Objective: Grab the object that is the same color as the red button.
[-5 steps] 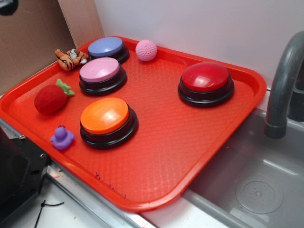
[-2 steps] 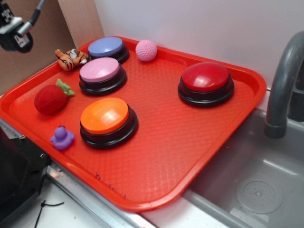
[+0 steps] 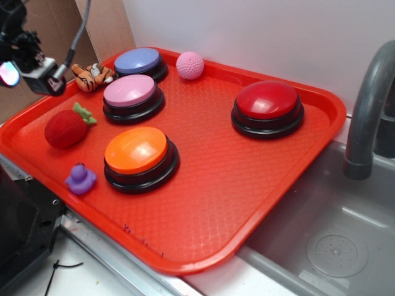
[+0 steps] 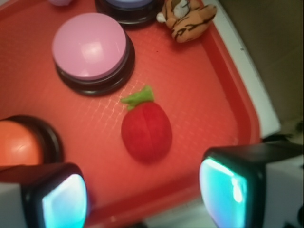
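Note:
The red plush strawberry (image 3: 66, 127) with a green leafy top lies near the left edge of the red tray (image 3: 203, 203). In the wrist view the strawberry (image 4: 146, 130) sits just ahead of my open gripper (image 4: 145, 192), between the lines of its two fingers (image 4: 64, 199). In the exterior view my gripper (image 3: 28, 65) hangs above the tray's far left edge, up and left of the strawberry, holding nothing. The dark-red dome button (image 3: 268, 107) on its black base stands at the tray's right.
The tray also holds an orange button (image 3: 139, 157), a pink button (image 3: 131, 97), a lilac button (image 3: 141, 63), a pink knitted ball (image 3: 190, 65), a tiger plush (image 3: 91, 76) and a purple duck (image 3: 81, 179). A sink (image 3: 333, 240) and grey tap (image 3: 367, 111) are right.
My gripper has come into view at the upper left and moved down and to the right, toward the strawberry. Nothing on the tray has moved.

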You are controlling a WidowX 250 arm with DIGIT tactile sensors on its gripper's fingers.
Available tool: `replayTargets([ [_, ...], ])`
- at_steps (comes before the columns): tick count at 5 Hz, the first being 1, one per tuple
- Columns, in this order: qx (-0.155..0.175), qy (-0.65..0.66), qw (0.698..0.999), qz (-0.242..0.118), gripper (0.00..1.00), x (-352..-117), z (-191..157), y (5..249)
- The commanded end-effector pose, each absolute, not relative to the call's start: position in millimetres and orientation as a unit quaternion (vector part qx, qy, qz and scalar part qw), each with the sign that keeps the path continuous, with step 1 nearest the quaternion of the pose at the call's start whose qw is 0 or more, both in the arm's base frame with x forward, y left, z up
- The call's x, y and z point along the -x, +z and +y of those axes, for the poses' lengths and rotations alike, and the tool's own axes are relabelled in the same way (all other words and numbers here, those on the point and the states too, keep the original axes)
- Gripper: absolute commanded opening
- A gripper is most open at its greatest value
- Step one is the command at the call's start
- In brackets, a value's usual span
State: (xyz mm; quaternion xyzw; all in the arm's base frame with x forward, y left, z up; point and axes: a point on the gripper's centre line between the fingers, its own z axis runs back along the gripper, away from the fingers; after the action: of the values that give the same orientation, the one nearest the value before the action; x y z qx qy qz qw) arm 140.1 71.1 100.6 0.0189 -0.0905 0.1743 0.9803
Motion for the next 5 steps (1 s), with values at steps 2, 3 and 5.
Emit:
replayTargets([
  [2,0.013,0.163,0.981,-0.104,1.00,-164,88,43],
  [3,0.019,0.159,0.983,-0.091,1.00,-162,85,30],
  [5,0.002,0.161,0.984,-0.080,0.00,-155,83,26],
])
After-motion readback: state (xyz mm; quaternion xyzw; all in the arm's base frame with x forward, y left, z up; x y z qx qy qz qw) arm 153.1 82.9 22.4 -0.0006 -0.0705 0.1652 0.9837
